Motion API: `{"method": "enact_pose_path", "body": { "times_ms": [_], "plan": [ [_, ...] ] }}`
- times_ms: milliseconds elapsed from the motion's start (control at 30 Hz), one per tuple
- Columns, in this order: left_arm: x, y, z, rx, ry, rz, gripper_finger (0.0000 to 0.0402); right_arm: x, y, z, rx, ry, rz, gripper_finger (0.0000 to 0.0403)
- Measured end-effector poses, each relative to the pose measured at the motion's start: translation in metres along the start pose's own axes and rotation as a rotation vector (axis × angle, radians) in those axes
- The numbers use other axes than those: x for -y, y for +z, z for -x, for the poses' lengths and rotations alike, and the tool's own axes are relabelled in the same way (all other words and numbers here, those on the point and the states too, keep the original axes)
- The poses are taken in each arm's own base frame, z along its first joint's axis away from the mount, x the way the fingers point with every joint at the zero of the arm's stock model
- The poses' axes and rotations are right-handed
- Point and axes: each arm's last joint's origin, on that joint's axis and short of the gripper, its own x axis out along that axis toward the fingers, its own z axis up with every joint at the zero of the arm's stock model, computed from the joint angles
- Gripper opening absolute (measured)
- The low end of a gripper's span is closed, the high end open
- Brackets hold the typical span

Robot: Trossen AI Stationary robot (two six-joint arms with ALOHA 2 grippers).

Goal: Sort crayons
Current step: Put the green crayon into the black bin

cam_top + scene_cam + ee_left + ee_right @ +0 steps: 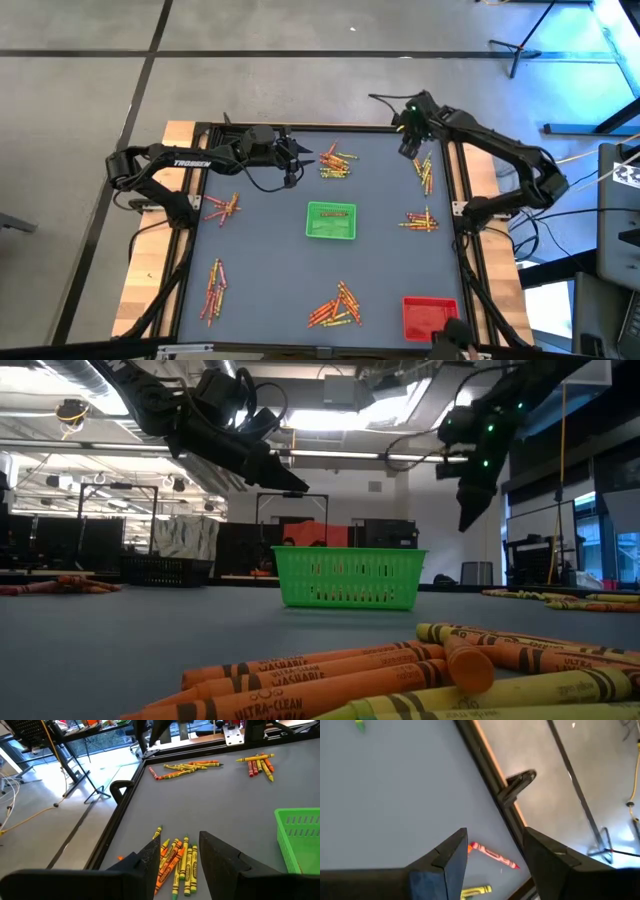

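Observation:
Crayons lie in several small heaps on the dark table: one at the far middle [338, 163], two along the right side [425, 172] [421, 220], two on the left [222, 207] [214, 290] and one near the front [336, 307]. My left gripper [292, 162] hangs open above the table beside the far-middle heap; in its wrist view, yellow and orange crayons [177, 862] lie beyond the open fingers [180, 840]. My right gripper [408, 142] is open and tipped down over the far right corner, above a red crayon [492, 854] and a yellow one [475, 892].
A green basket tray [332, 221] stands at the table's middle and a red tray [430, 317] at the near right corner. A raised frame [455, 190] borders the table. In the low view both arms hang well above the tabletop [290, 485] [468, 510].

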Motion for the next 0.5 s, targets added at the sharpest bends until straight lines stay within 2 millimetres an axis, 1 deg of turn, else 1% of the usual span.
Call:
{"method": "enact_pose_path", "body": {
  "times_ms": [200, 300, 400, 500],
  "plan": [
    [0.0, 0.0, 0.0, 0.001, 0.0, 0.0, 0.0119, 0.003, -0.006, -0.032, -0.164, -0.017, 0.126, 0.0189],
    [0.0, 0.0, 0.0, 0.001, 0.0, -0.001, 0.0119, 0.0, -0.01, -0.047, -0.27, -0.024, 0.229, 0.0189],
    [0.0, 0.0, 0.0, 0.001, 0.0, -0.001, 0.0119, -0.004, -0.012, -0.058, -0.323, 0.007, 0.316, 0.0189],
    [0.0, 0.0, 0.0, 0.001, 0.0, -0.001, 0.0119, -0.005, -0.013, -0.068, -0.378, 0.009, 0.368, 0.0189]
  ]
}}
